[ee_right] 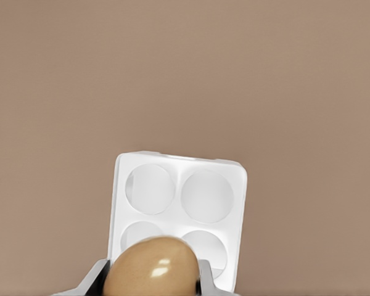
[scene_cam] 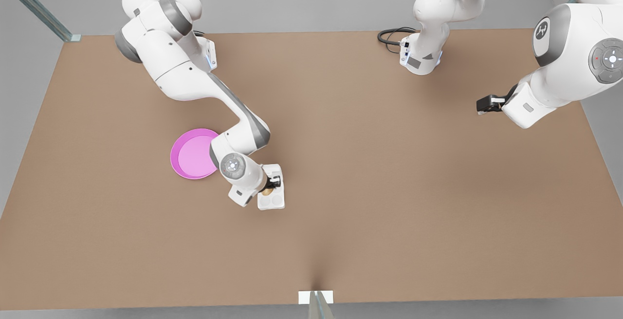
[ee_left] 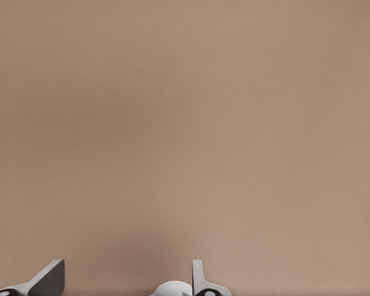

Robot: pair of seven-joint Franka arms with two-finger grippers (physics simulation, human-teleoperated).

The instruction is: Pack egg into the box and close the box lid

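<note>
My right gripper [scene_cam: 272, 182] [ee_right: 151, 279] is shut on the tan-brown egg [scene_cam: 267, 192] [ee_right: 151, 268] and holds it just over the white box [scene_cam: 271, 203] [ee_right: 179, 194]. The box has four round cups, all bare in the right wrist view. The egg hangs above the row of cups nearest that gripper. A white flap, the box lid [scene_cam: 274, 168], lies open at the box's far end, partly under the gripper. My left gripper [scene_cam: 488, 103] [ee_left: 124, 280] waits open above bare table at the front view's right.
A round pink plate [scene_cam: 192, 154] lies on the brown table [scene_cam: 370, 173], just to the front view's left of the box and partly under the right arm. A black cable [scene_cam: 389, 34] curls at the table's far edge.
</note>
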